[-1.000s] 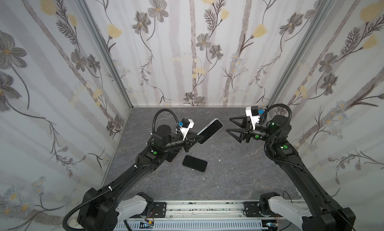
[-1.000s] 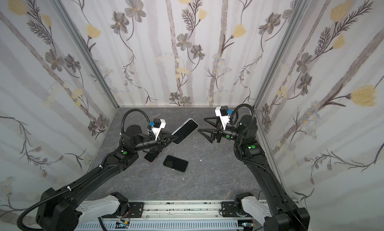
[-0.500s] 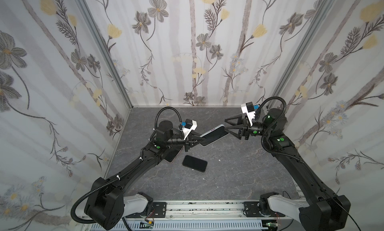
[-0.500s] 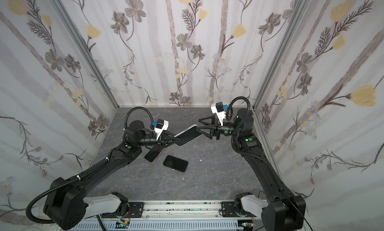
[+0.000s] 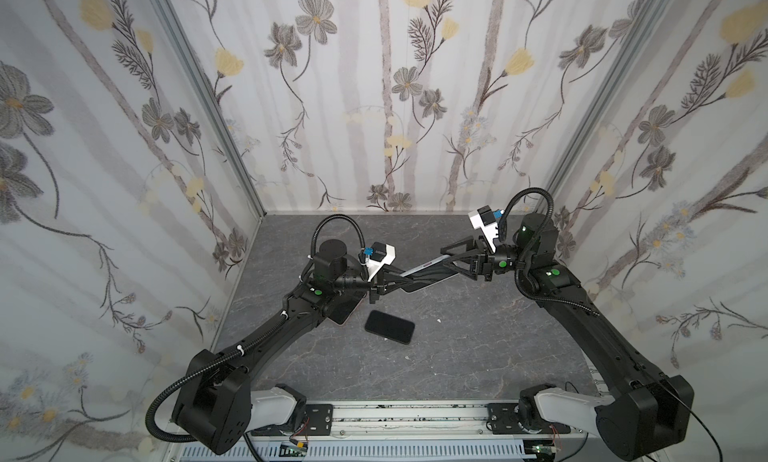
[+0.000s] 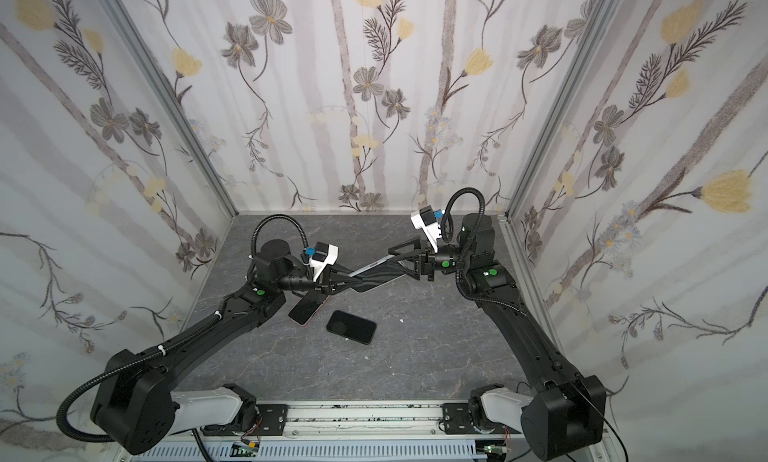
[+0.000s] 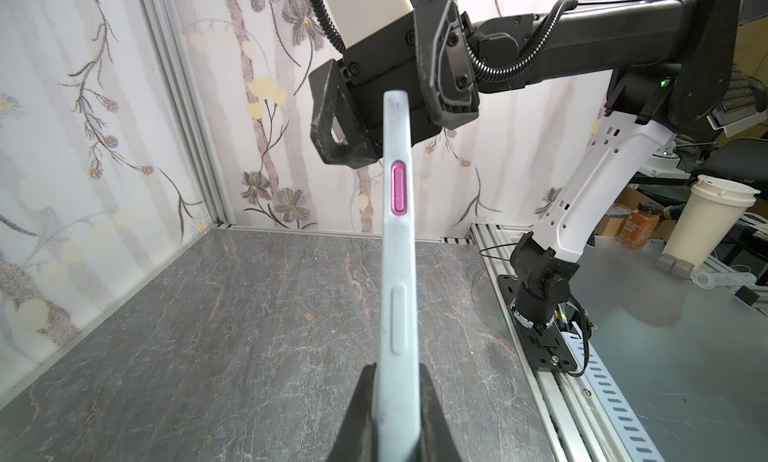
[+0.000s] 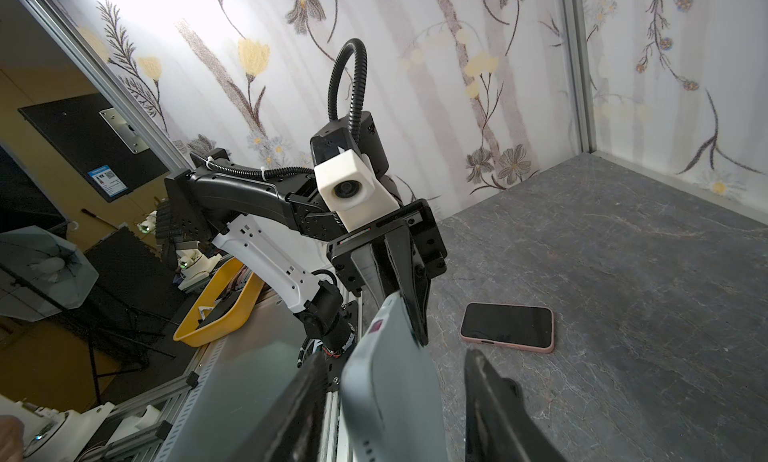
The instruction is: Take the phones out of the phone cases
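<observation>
A phone in a pale grey-blue phone case [image 5: 424,273] [image 6: 374,269] hangs in the air above the middle of the table, turned nearly edge-on. A magenta side button shows on its edge in the left wrist view [image 7: 399,190]. My left gripper [image 5: 401,280] [image 7: 397,368] is shut on one end of the case. My right gripper [image 5: 444,258] [image 8: 395,356] straddles the other end [image 8: 390,389]. Its fingers [image 8: 482,381] stand open, with a gap to the case on each side.
A black phone-shaped slab [image 5: 389,327] [image 6: 351,326] lies flat on the grey stone table [image 5: 478,348]. A phone in a pink case [image 6: 306,310] [image 8: 508,327] lies screen-up, partly under my left arm. Flowered walls close three sides; a rail [image 5: 407,418] runs along the front.
My left gripper tipped the cased phone from face-up to nearly edge-on. My right gripper reached in around its free end and its jaws narrowed.
</observation>
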### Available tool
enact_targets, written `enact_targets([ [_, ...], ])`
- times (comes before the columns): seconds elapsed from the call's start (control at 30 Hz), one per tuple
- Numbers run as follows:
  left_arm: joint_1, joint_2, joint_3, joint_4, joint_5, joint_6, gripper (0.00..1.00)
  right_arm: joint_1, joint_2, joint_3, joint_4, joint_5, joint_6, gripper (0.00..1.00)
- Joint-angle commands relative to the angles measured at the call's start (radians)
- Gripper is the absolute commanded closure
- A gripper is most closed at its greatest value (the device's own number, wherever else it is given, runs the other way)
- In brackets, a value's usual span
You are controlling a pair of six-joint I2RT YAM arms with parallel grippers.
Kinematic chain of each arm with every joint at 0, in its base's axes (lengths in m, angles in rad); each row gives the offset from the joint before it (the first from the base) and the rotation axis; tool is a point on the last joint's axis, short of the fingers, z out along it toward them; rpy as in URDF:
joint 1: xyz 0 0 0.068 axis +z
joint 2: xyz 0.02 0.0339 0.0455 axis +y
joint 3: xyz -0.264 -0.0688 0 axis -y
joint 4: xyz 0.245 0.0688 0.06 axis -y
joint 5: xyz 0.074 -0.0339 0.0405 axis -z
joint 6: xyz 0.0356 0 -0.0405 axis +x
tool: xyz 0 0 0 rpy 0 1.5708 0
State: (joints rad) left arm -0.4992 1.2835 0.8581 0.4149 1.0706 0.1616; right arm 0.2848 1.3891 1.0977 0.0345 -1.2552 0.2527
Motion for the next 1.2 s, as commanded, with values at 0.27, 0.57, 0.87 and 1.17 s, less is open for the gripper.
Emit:
enact_targets([
  [0.27, 0.001, -0.021, 0.001, 0.061, -0.024, 0.074, 1.00, 0.020, 0.027, 0.016, -0.008, -0.020, 0.094, 0.61],
  [0.57, 0.000, -0.021, 0.012, 0.061, -0.049, 0.107, 1.00, 0.026, 0.039, 0.016, 0.029, -0.041, 0.203, 0.66],
  [0.87, 0.001, -0.021, 0.011, 0.059, -0.105, 0.138, 1.00, 0.026, 0.028, -0.022, 0.154, -0.046, 0.341, 0.65],
  [1.17, 0.001, -0.062, 0.033, 0.056, -0.299, 0.243, 1.00, 0.027, 0.031, -0.040, 0.173, -0.045, 0.410, 0.64],
])
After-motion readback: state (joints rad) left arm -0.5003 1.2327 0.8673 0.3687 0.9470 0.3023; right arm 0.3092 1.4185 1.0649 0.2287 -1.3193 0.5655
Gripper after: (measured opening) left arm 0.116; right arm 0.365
